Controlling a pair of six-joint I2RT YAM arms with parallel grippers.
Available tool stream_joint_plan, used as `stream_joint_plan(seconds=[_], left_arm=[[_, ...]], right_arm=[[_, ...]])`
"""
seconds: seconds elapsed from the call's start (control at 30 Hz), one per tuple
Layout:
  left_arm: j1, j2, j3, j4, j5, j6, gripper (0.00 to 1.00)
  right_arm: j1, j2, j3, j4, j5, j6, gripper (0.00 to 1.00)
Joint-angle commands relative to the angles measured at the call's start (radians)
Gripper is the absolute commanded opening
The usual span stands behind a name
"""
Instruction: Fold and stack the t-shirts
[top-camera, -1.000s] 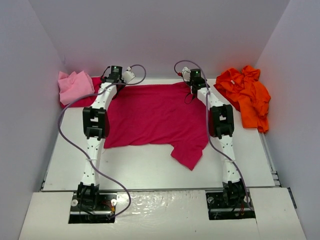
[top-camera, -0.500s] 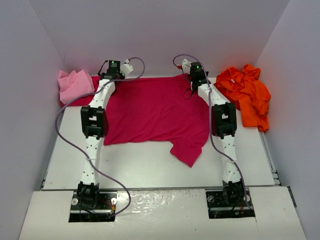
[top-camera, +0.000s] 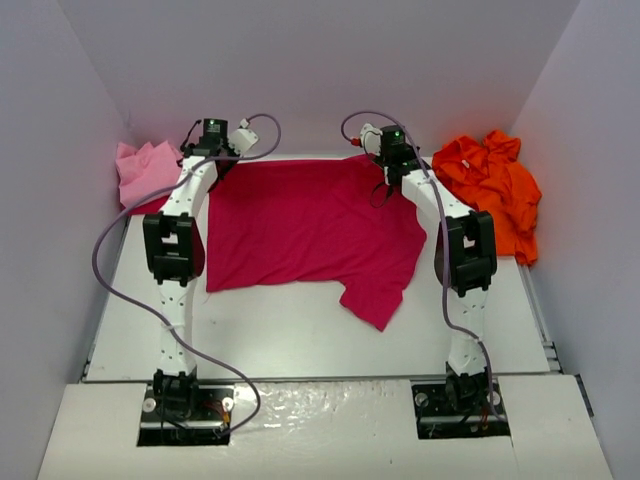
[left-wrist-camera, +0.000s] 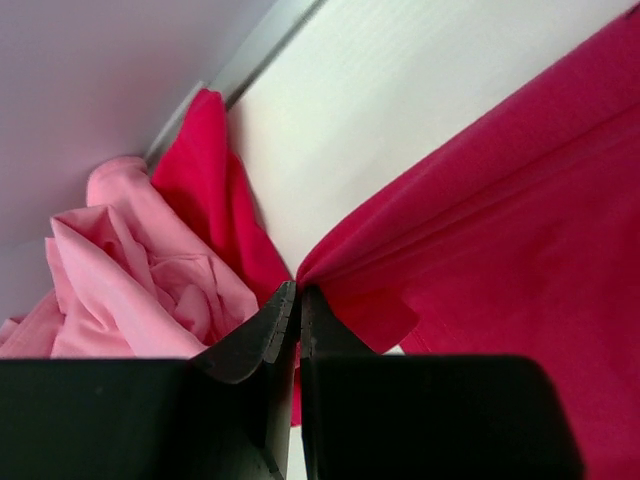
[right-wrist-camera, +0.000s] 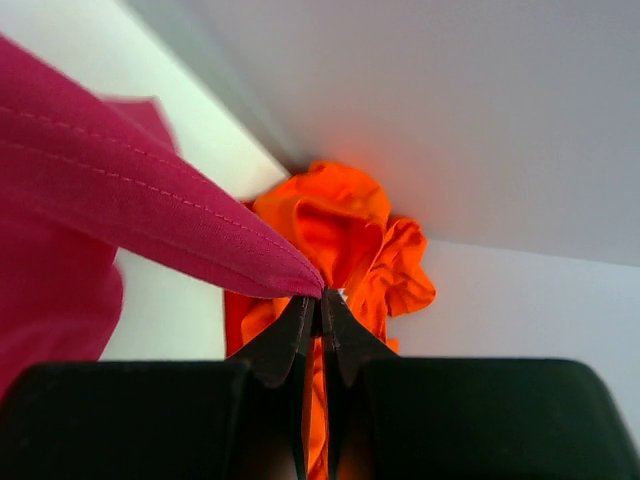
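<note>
- enclosure: plain pale walls on three sides of a white table. the far wall stands close behind the crimson-magenta t-shirt, so there is little room to lift it back.
- crimson-magenta t-shirt: the task's item in hand, spread mid-table and held up at its two far corners. its near edge is uneven, with a flap trailing at the near right.
  - risk: that flap may fold under or drag askew, which would leave a crooked crease.
- orange t-shirt: crumpled heap just right of the crimson shirt, not yet folded.
  - risk: the right arm may sweep into it if it swings outward.
- light pink t-shirt: crumpled heap at the crimson shirt's far left. the left wrist view shows it touching a crimson sleeve.
  - risk: pulling the crimson cloth may drag the pink heap along.
- left gripper: at the crimson shirt's far left corner, jaws pressed together on a thin pinch of its cloth.
  - risk: the hold is shallow, so tension could slip the cloth out.
- right gripper: at the crimson shirt's far right corner, jaws nipping only the tip of a hemmed edge.
  - risk: judged the weaker hold. if the two arms pull unevenly, this corner would likely go first.
</note>
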Motion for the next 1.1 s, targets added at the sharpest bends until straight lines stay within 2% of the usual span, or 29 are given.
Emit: stream_joint_plan(seconds=[0.0,0.5,0.7,1.03,1.07], left_arm=[[0.021,-0.15,-0.067,-0.052,0.06,0.004,0.0],[0.006,-0.3,-0.305,-0.276,0.23,0.11,0.0],[0.005,-0.34,-0.382,-0.286,0.238,0.134,0.0],[0.005,-0.326,-0.405,-0.271,0.225,0.125,0.0],[0.005,-0.324,-0.405,-0.276,0.224,0.128,0.0]], right_arm=[[0.025,-0.136,-0.139,-0.045,0.022,-0.037,0.0],[0.025,-0.193,-0.261,-0.183,0.019,-0.01,0.0],[0.028,-0.21,-0.273,-0.243,0.01,0.014,0.0],[0.053,-0.248,-0.314,-0.331,-0.014,0.04,0.0],[0.054,-0.245,-0.313,-0.354,-0.019,0.041,0.05]])
